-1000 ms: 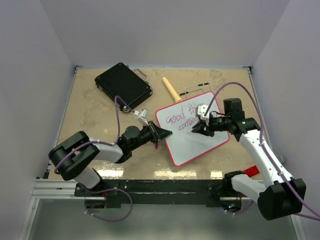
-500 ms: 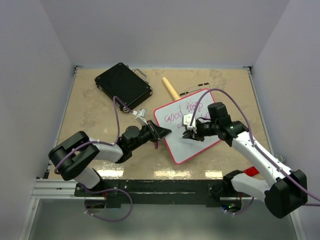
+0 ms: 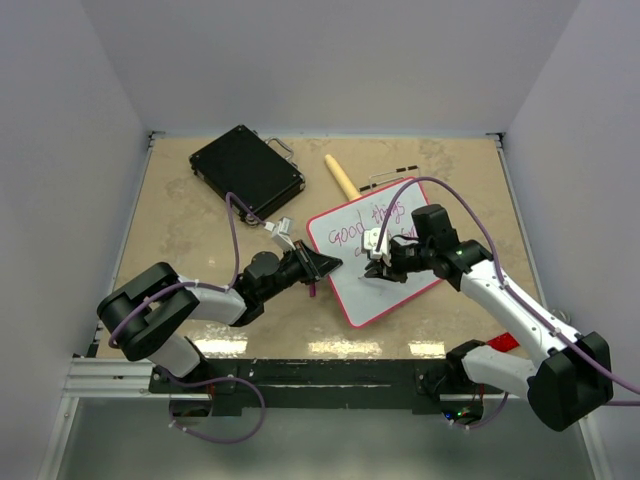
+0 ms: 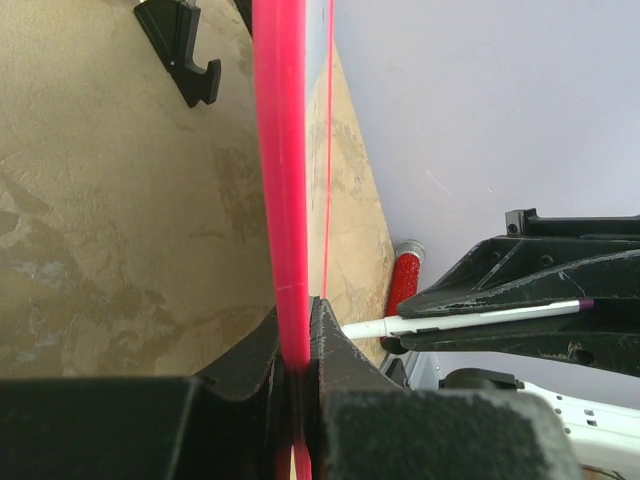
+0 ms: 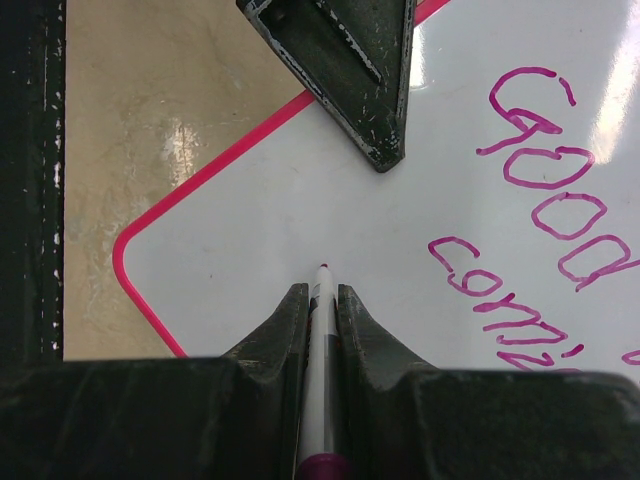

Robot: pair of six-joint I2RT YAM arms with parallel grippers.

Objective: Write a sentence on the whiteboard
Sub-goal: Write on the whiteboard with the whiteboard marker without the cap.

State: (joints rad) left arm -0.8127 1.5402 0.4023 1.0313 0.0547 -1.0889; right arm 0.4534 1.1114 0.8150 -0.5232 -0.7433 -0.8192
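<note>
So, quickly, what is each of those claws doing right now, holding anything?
Left gripper: shut on the red rim of the whiteboard.
Right gripper: shut on the marker, its tip pointed at the whiteboard.

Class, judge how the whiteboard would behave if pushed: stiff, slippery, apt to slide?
The whiteboard is probably stiff: its rim runs straight edge-on. Its glossy face likely feels slippery. It may slide when pushed, hence the left jaws clamping its rim.

Beige tabletop [image 3: 180, 232] (pale lilac walls [image 3: 330, 60])
</note>
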